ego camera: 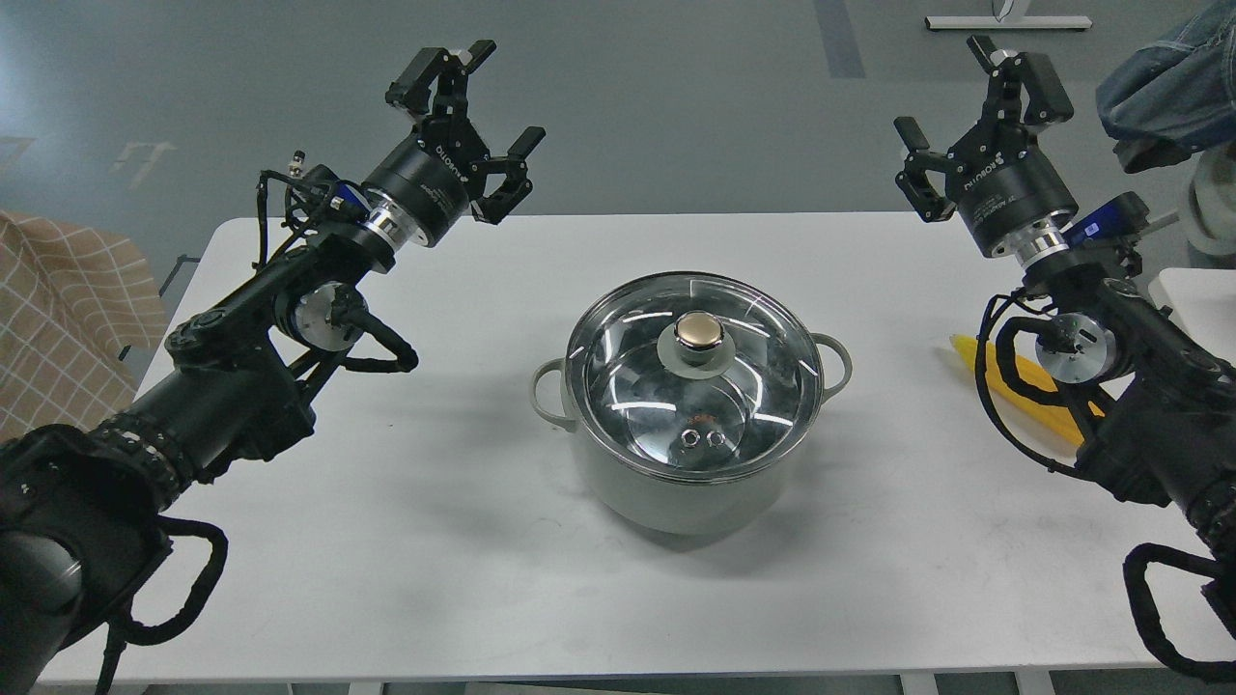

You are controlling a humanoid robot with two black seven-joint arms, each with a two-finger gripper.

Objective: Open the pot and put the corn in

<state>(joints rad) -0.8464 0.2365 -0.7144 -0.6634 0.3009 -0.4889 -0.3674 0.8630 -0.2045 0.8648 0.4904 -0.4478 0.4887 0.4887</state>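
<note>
Both end effectors, left point(483, 101) and right point(951, 111), read ROBOTIQ and hang released. Corn point(1024, 381) (partly hidden) lies diagonally, tip toward the lidded pot point(690, 454).

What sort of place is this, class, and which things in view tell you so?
Probably a robotics lab or test room, not a home kitchen: a plain white table on a bare grey floor, a lone lidded pot staged between two robot arms, each pincer open (left, right).
</note>
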